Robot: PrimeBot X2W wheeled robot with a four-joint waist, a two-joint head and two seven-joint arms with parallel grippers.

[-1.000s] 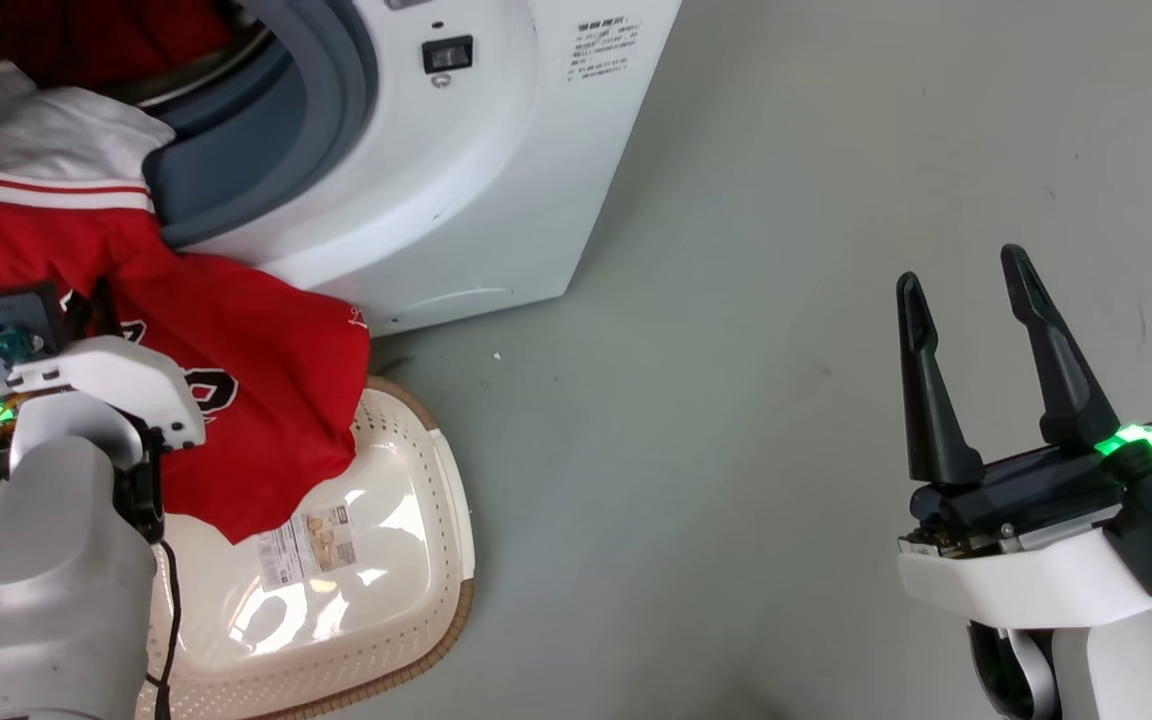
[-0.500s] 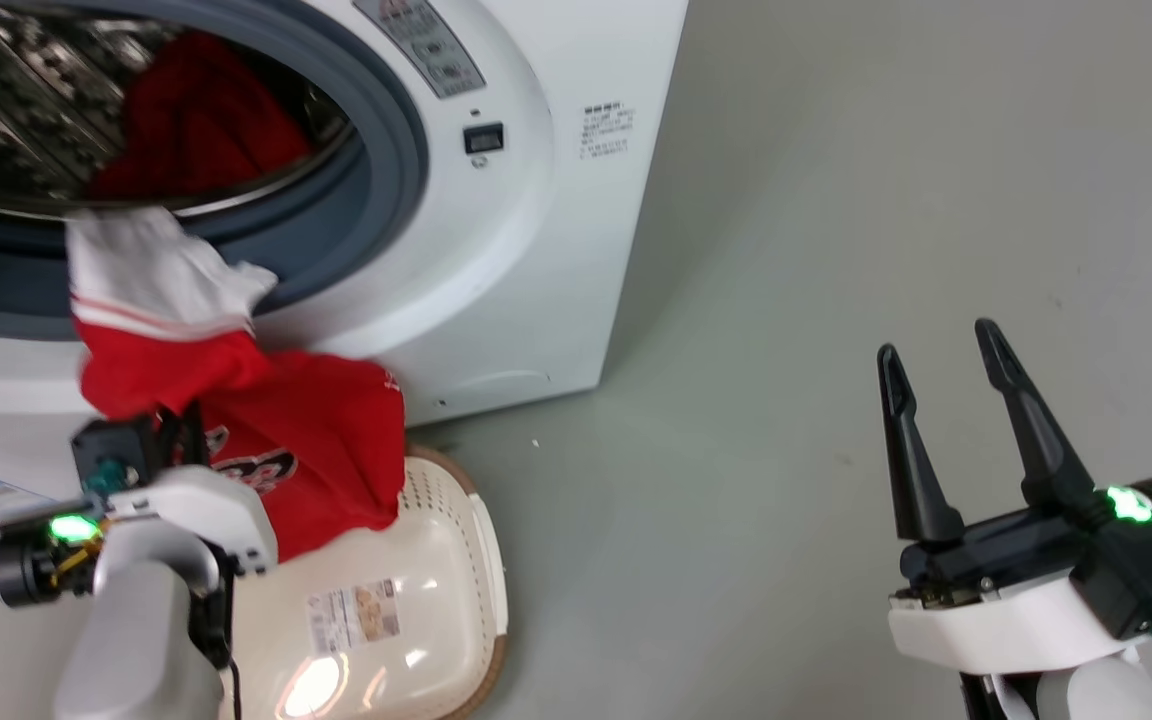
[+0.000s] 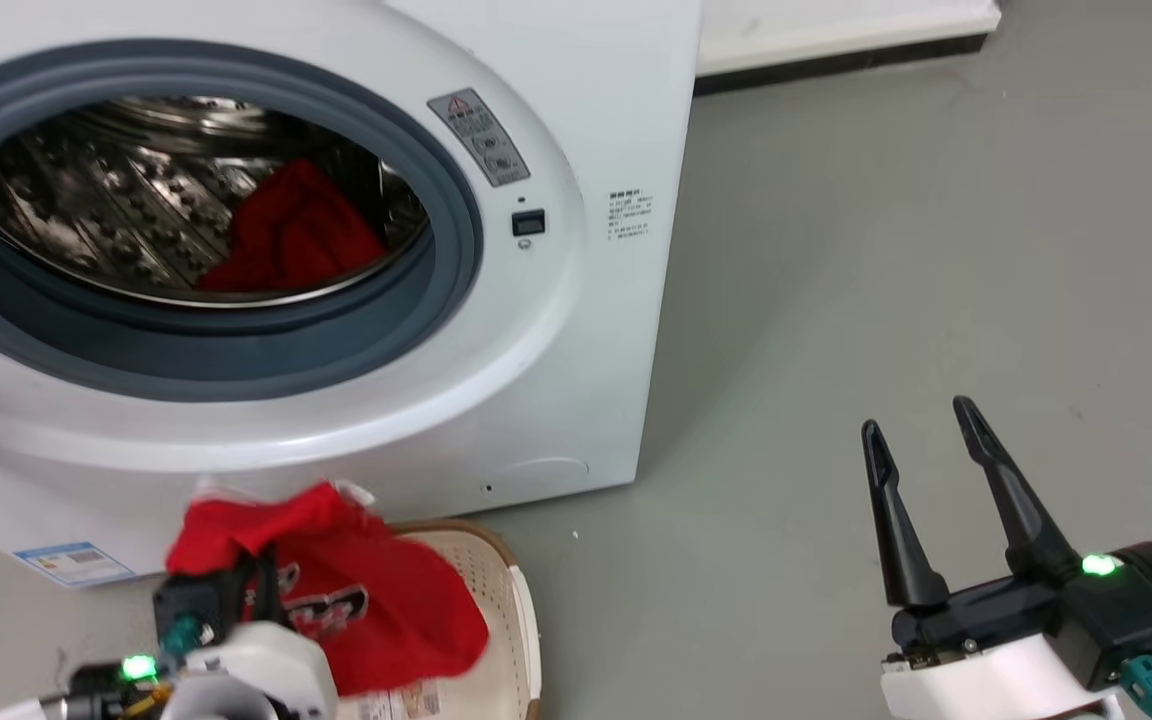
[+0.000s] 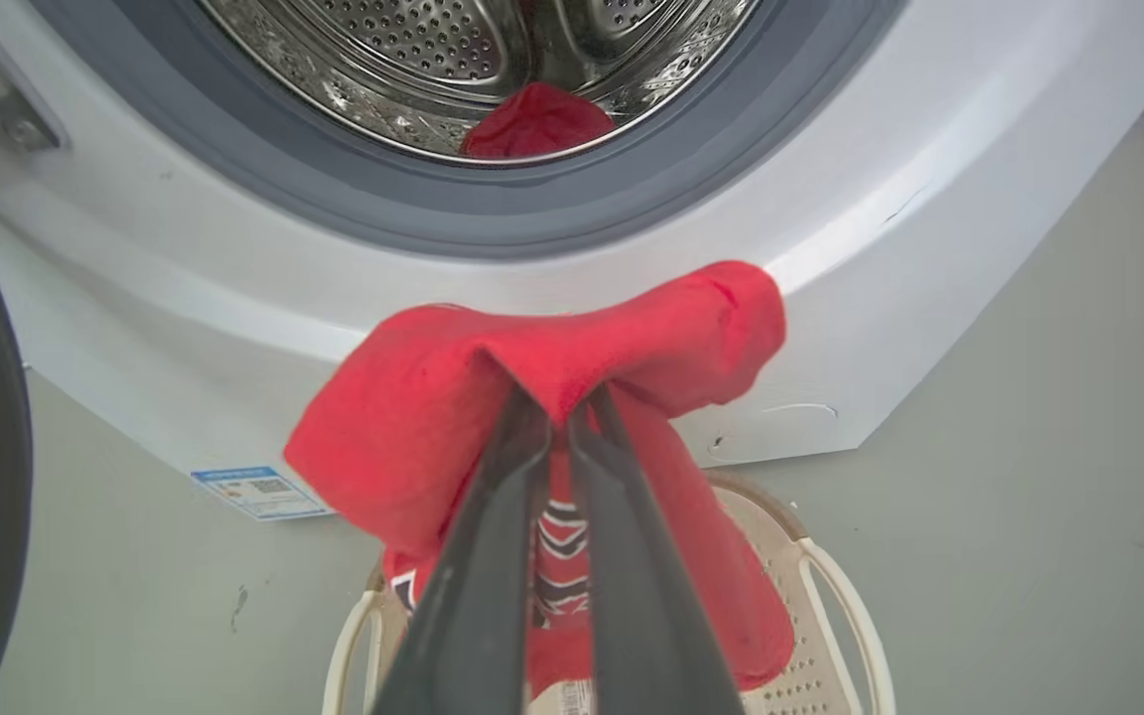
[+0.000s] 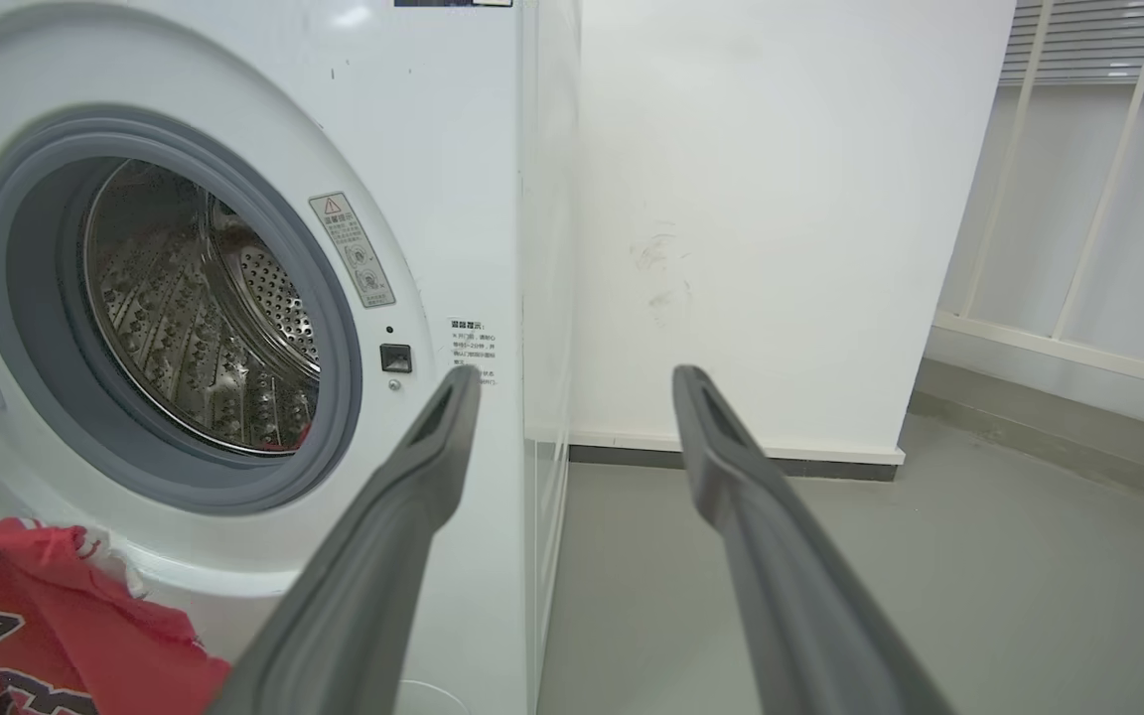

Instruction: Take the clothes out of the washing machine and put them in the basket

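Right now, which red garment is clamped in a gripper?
The lettered jersey, pinched by the left gripper over the basket; the plain red garment lies loose in the washing machine.

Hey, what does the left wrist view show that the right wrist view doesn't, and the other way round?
Left wrist view's own: the left gripper, jaws shut on the red jersey, which hangs over the basket, and a blue label low on the machine. Right wrist view's own: the right gripper, jaws open and empty, a white wall and a warning sticker beside the porthole. Shared: the washing machine, its steel drum, the jersey, and a plain red garment lying in the drum.
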